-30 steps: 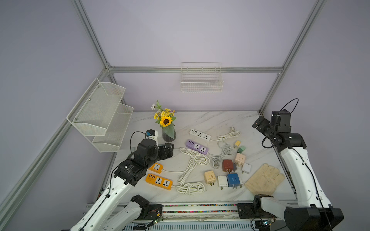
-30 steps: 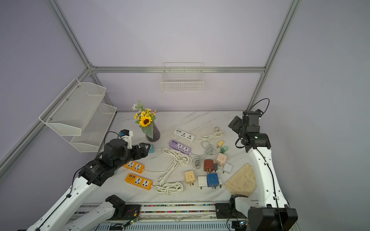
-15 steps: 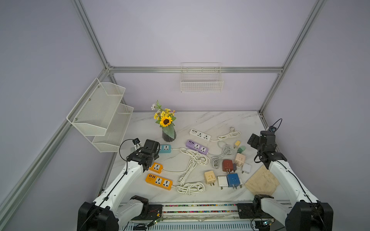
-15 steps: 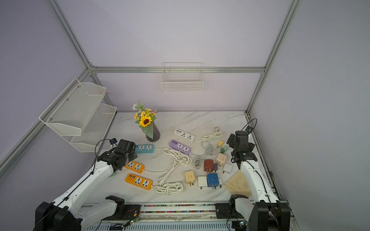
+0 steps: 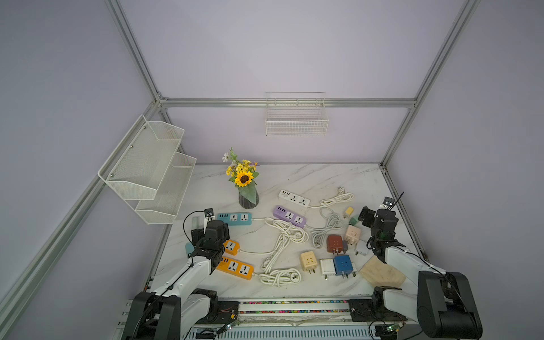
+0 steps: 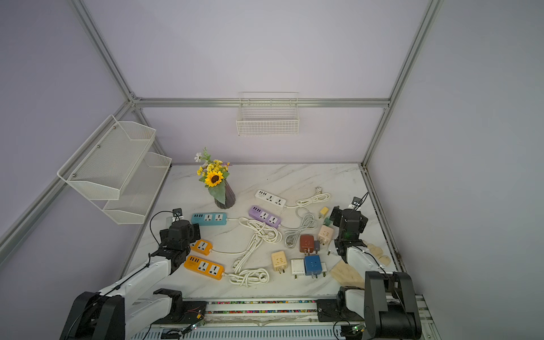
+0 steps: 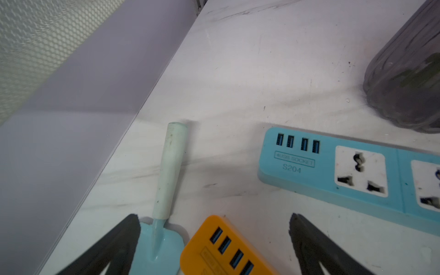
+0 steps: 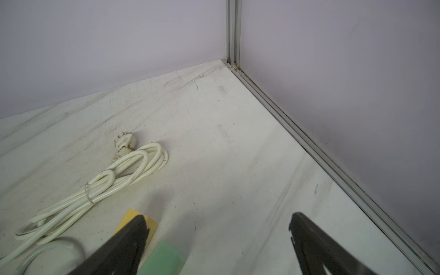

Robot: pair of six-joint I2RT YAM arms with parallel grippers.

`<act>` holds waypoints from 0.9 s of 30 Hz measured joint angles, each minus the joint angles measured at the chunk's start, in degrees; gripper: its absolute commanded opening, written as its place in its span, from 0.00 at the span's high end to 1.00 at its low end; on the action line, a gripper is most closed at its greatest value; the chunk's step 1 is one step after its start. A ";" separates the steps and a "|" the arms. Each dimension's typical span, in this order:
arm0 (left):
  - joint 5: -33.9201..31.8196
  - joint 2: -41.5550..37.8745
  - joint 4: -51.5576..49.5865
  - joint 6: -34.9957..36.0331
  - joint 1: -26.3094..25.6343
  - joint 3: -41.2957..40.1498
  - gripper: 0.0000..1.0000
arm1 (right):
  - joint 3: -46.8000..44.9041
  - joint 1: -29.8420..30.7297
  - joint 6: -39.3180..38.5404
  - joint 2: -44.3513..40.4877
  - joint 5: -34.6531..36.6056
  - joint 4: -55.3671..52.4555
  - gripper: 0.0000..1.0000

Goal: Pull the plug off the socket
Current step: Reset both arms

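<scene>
On the marble table (image 5: 309,176) both arms sit low, one at either side: L gripper (image 7: 213,216) is spread wide w/ nothing in it, over the end of the small orange strip (image 5: 231,246) and a teal trowel (image 7: 169,166). R gripper (image 8: 217,215) is likewise wide and empty, by the little yellow adapter (image 5: 349,211) and green adapter (image 5: 353,220). Task's thing: no plug shows seated in any strip. The blue strip (image 5: 234,218) has bare sockets in the L wrist view, and the long orange strip (image 5: 235,267), purple strip (image 5: 289,216) and white strip (image 5: 294,198) look bare too in a top view. Only candidate is a grey piece (image 5: 345,246) touching the brown cube adapter (image 5: 334,243), mid-right; plugged in or just beside it, can't tell. Handling, prob.: strips are light hard plastic and will slide or lift on smooth stone, so one gripper should pin the body while the other pulls. Plug bodies are stiff, small, a bit slick: take one by its flat sides close to the socket face, pull straight along the pins, never by the cord. Containers: two-tier mesh shelf (image 5: 147,164) on the L wall shows nothing inside; wire basket (image 5: 296,123) on the back wall, same; ribbed vase (image 5: 248,200) holds a sunflower (image 5: 244,178) w/ smaller blooms.
</scene>
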 measured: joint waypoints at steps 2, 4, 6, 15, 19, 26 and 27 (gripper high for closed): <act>1.66 1.46 5.18 1.66 1.57 -0.96 0.00 | -0.59 0.00 -0.85 1.97 -0.96 4.17 0.03; 3.48 3.08 9.05 2.69 3.26 -1.07 0.00 | -0.85 0.00 -2.16 4.20 -2.36 8.17 0.03; 5.42 4.31 12.55 3.10 4.35 -1.07 0.00 | -0.94 0.00 -3.41 6.14 -3.91 11.63 0.03; 9.97 13.84 29.00 3.15 4.92 -0.94 0.00 | -1.53 0.00 -6.71 14.03 -9.35 24.68 0.03; 9.94 19.02 37.33 2.95 5.29 -1.09 0.00 | -1.75 0.00 -7.23 16.37 -12.22 29.81 0.03; 10.29 27.93 49.35 2.93 5.31 -3.91 0.00 | -4.24 0.00 -7.87 19.69 -14.93 38.18 0.03; 10.45 27.89 49.31 2.93 5.31 -3.80 0.00 | -4.42 0.00 -7.96 20.46 -15.17 39.21 0.03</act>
